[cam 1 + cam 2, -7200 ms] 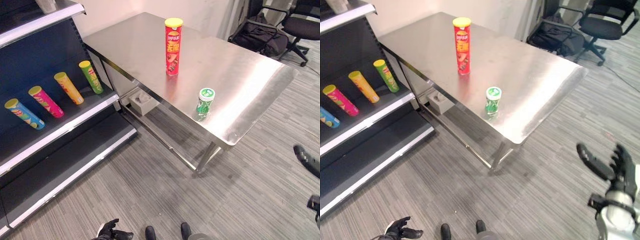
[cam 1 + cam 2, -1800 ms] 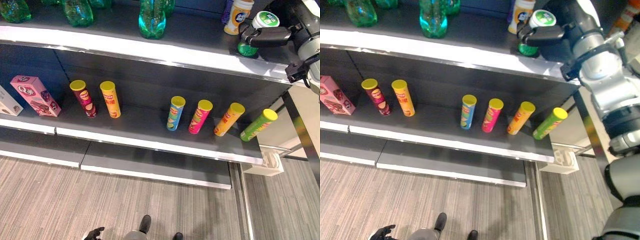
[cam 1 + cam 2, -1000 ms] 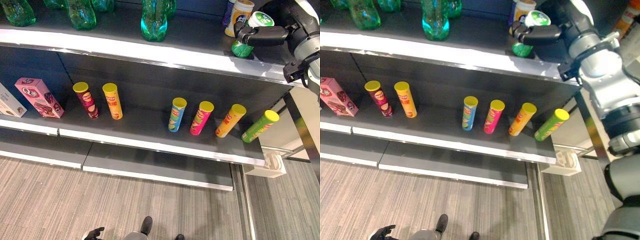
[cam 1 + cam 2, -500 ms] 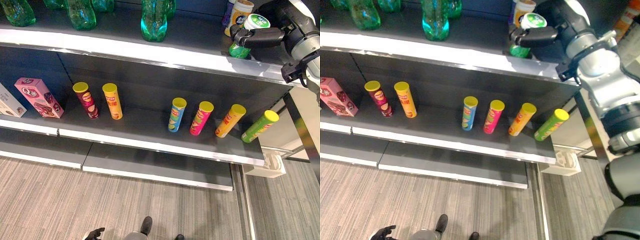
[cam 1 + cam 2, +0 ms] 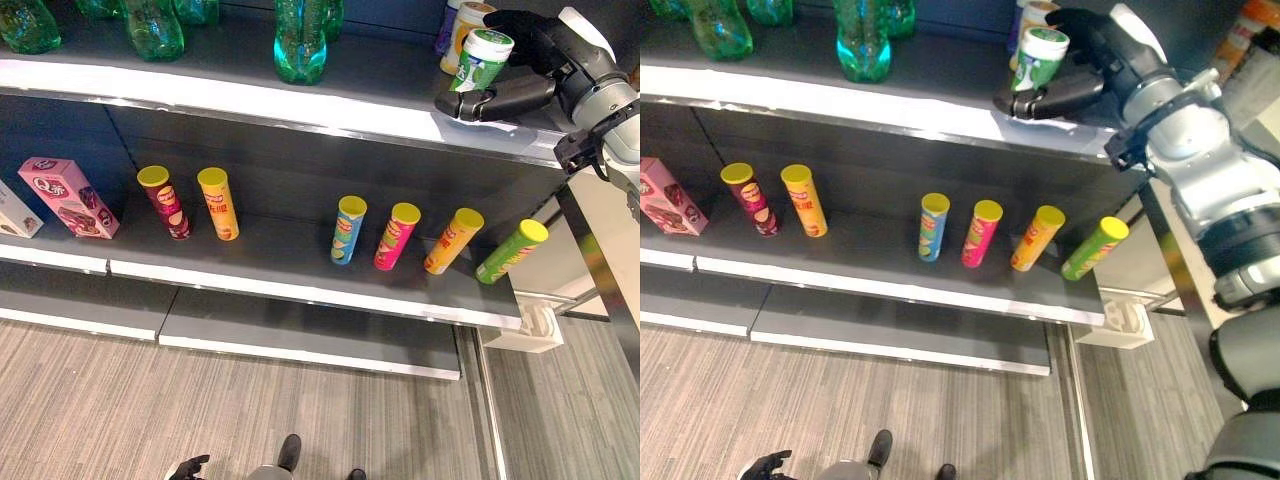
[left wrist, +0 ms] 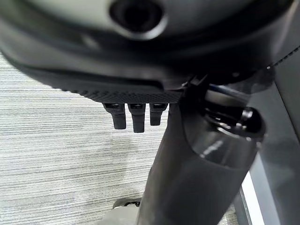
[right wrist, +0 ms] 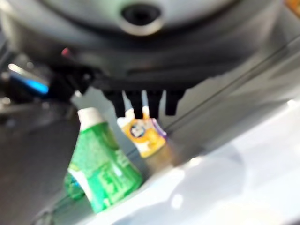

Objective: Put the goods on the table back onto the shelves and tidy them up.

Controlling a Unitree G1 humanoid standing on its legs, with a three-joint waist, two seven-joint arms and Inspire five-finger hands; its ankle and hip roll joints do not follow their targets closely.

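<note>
A green jar with a white lid stands a little tilted on the top shelf, near its right end. My right hand is open around it. The thumb stretches out low in front of the jar and the fingers reach behind it. In the right wrist view the green jar stands on the pale shelf board past the fingers, apart from them. My left hand hangs low over the floor, relaxed and holding nothing.
An orange-and-white jar stands just behind the green jar, and green bottles line the top shelf farther left. Several chip cans lean on the middle shelf, beside a pink box. A steel table stands at the shelf's right end.
My right hand has let go of the green jar: its thumb has swung down and left, and the jar now stands free on the top shelf. The camera has shifted slightly.
</note>
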